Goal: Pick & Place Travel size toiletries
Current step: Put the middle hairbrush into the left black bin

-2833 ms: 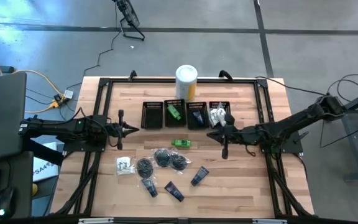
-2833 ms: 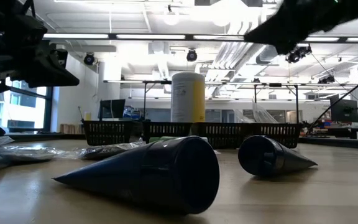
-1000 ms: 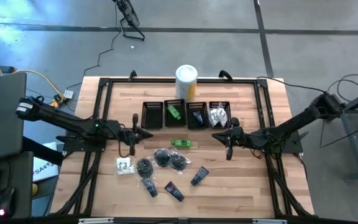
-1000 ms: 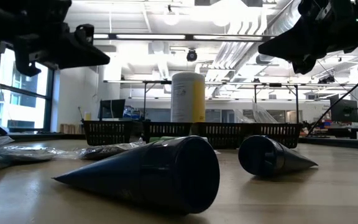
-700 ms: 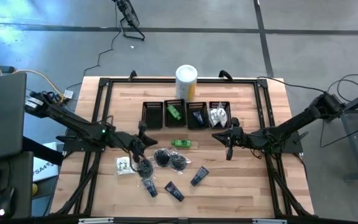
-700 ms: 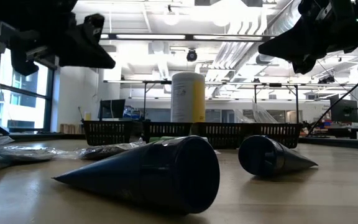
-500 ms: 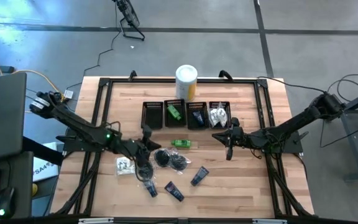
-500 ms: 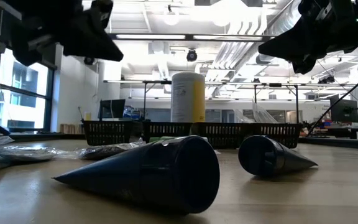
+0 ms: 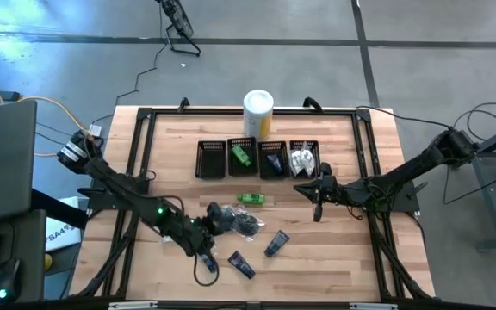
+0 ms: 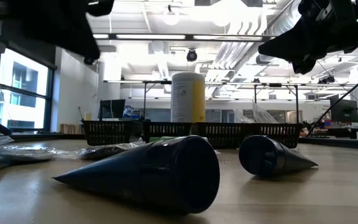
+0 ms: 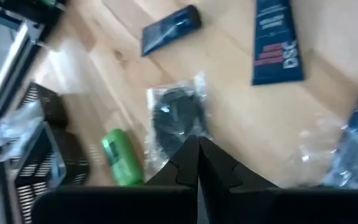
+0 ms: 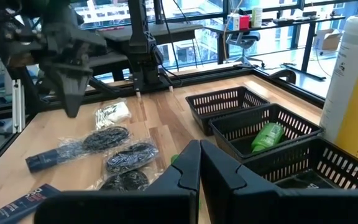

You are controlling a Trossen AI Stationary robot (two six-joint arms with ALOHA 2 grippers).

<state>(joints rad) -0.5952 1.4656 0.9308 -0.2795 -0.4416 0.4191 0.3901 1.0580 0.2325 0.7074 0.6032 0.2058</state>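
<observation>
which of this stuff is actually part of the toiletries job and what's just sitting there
Job: dark blue tubes, green packets, black bagged bundles, clear sachets.
Just there: white-and-yellow canister, four black mesh bins (not picked).

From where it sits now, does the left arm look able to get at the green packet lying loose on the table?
Probably yes. The shut left gripper hangs over the black bagged bundles, and the green packet lies just beyond with nothing between; it must open first.
</observation>
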